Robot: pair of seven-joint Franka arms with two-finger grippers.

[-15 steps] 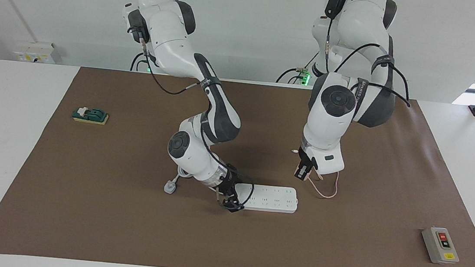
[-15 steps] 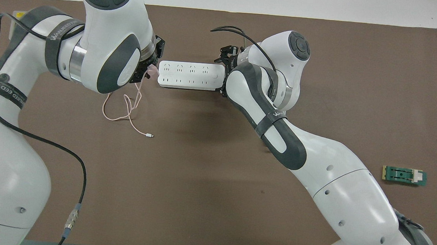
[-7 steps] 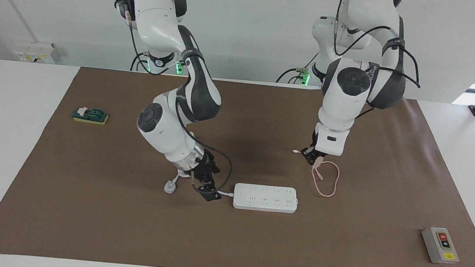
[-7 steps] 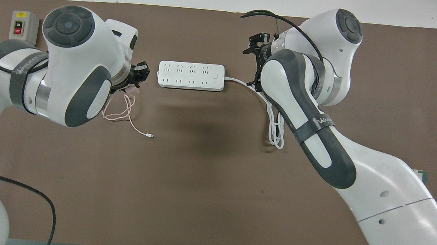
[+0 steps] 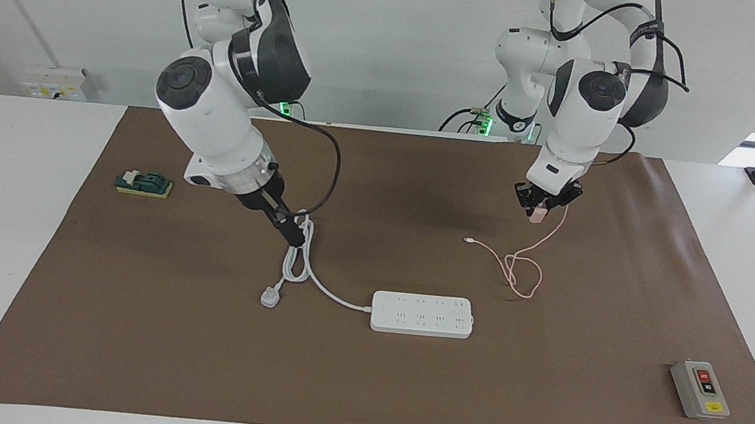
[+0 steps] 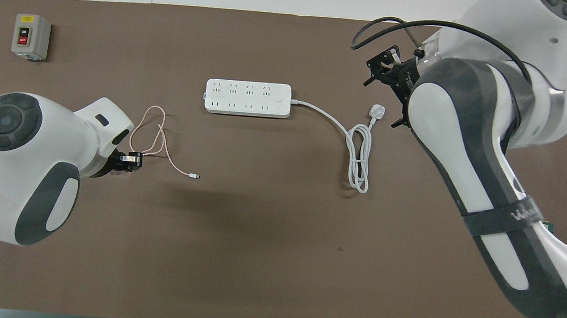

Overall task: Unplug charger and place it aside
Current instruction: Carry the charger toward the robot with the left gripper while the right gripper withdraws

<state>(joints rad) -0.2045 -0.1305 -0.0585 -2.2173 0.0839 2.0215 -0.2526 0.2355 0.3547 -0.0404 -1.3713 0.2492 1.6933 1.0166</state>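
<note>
Clasping the charger, left claw above mat, power strip well apart.

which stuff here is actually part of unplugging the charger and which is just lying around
Part of the job:
- charger, pink cube held up in the left gripper, shut on it
- its pink cable, trailing to the mat
- power strip, now with no charger in it

Lying about:
- white plug and its cord
- grey switch box
- green block
</note>
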